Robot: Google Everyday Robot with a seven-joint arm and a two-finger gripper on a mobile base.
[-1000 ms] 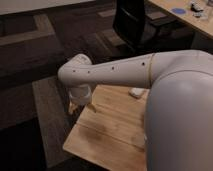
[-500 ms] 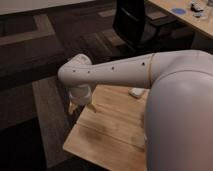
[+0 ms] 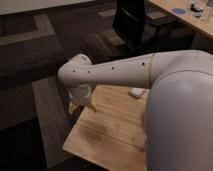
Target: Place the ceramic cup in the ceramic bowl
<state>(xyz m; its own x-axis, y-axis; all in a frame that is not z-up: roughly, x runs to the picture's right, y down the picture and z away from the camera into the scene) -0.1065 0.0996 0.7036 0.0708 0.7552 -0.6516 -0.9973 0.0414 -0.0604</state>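
Camera view: the gripper (image 3: 81,98) is found at the end of the white arm (image 3: 115,70), hanging over the far left edge of the wooden table (image 3: 117,132). It is partly open, but whether it is gripping anything cannot be told. The ceramic cup cannot be made out anywhere. The pale rounded mass under the wrist, over that same table edge, cannot be separated into gripper and cup. The ceramic bowl is not seen on the visible part of the table, much of which is covered by the robot's body (image 3: 182,120) on the right. The cup is judged rigid, light, glazed and therefore slippery, and liable to chip against another ceramic piece. A hold across the rim from above is judged the securest, with a gentle set-down. A flat white object (image 3: 136,92) lies on the table near its far edge, just beside the body. Well beyond the table stand a black office chair (image 3: 134,22) and a desk (image 3: 172,20). Neither is judged an obstruction.
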